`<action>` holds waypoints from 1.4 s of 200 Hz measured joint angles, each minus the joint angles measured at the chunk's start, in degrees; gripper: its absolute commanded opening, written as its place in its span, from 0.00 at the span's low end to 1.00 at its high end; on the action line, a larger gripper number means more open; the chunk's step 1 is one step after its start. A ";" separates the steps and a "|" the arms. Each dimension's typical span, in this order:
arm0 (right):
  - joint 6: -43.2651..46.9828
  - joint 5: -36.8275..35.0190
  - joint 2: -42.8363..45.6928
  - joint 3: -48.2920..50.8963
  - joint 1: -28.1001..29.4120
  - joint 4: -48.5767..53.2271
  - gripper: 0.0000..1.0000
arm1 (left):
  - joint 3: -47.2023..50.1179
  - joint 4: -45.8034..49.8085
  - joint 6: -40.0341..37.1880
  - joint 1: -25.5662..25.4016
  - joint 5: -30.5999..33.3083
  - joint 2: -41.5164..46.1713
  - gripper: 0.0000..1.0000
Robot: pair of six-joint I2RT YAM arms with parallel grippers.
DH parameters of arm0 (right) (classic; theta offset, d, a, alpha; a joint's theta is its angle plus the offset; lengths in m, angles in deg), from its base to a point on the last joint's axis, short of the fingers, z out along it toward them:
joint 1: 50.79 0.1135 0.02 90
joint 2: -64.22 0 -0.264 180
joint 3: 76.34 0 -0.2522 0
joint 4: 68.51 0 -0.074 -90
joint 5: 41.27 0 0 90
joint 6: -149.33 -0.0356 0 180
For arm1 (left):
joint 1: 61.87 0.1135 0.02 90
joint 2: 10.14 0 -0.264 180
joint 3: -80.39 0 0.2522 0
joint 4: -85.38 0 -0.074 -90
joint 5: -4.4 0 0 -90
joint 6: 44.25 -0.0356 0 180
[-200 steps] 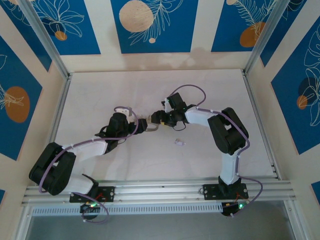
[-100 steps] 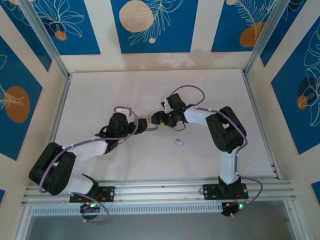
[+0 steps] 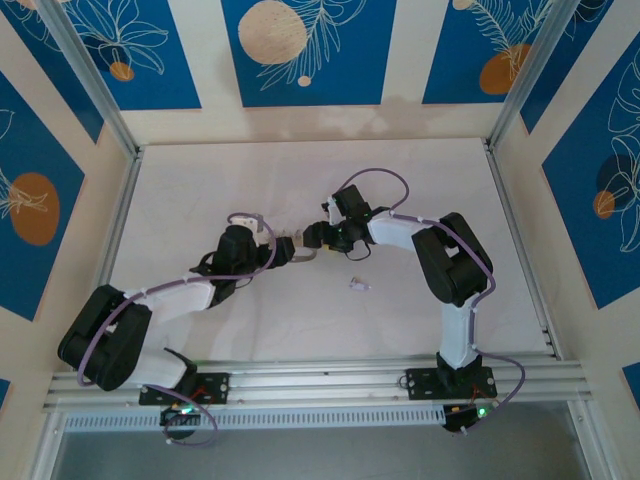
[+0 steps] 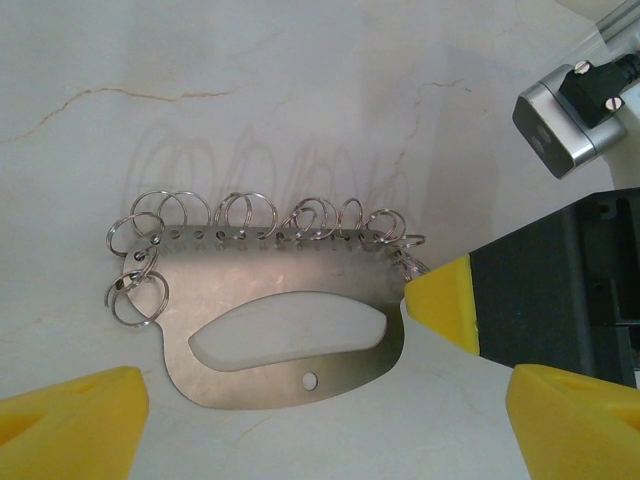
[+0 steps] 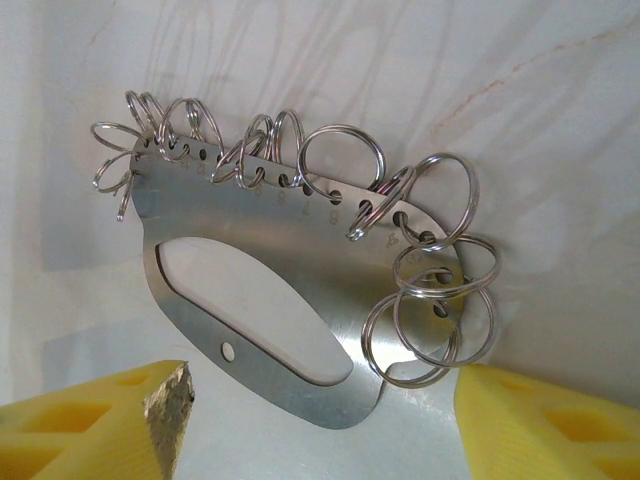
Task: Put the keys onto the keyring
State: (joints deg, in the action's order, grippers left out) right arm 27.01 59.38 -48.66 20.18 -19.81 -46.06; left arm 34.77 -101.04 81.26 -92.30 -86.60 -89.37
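The keyring (image 4: 290, 375) is a flat grey metal plate with an oval cutout and a row of small silvery rings (image 4: 245, 215) along its far edge. It lies on the white table between both grippers (image 3: 303, 248). My left gripper (image 4: 325, 405) is open, its yellow fingertips (image 4: 75, 420) wide on either side of the plate's near edge and touching nothing. My right gripper (image 5: 320, 405) is open around the plate (image 5: 300, 270); one yellow finger (image 4: 445, 305) rests against its ringed end, and the worn other finger (image 5: 165, 410) stands apart. One tiny lilac key (image 3: 357, 285) lies loose on the table.
Aluminium rails (image 3: 300, 375) run along the table's near edge and up its sides, with patterned walls behind. The right wrist's silver camera block (image 4: 560, 125) hangs just past the plate's right end. Bare table (image 3: 250, 180) stretches behind the grippers.
The right arm has edged slightly to the left towards the plate. The left arm, the keyring and the loose key have not moved.
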 measured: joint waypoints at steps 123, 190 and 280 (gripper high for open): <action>1.55 -0.70 0.00 -0.59 0.00 1.66 0.58 | 0.61 -0.44 0.17 0.00 0.00 0.04 0.92; 2.36 -1.77 0.00 -0.70 0.00 2.49 0.53 | 0.74 -0.70 0.59 0.00 0.00 0.04 0.92; 2.62 -2.80 0.00 -0.70 0.00 2.75 0.46 | 1.36 -1.53 0.66 0.00 0.00 0.04 0.93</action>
State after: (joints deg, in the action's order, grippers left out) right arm 29.63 56.58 -48.66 19.48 -19.81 -43.30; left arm 36.13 -102.57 81.92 -92.30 -86.60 -89.32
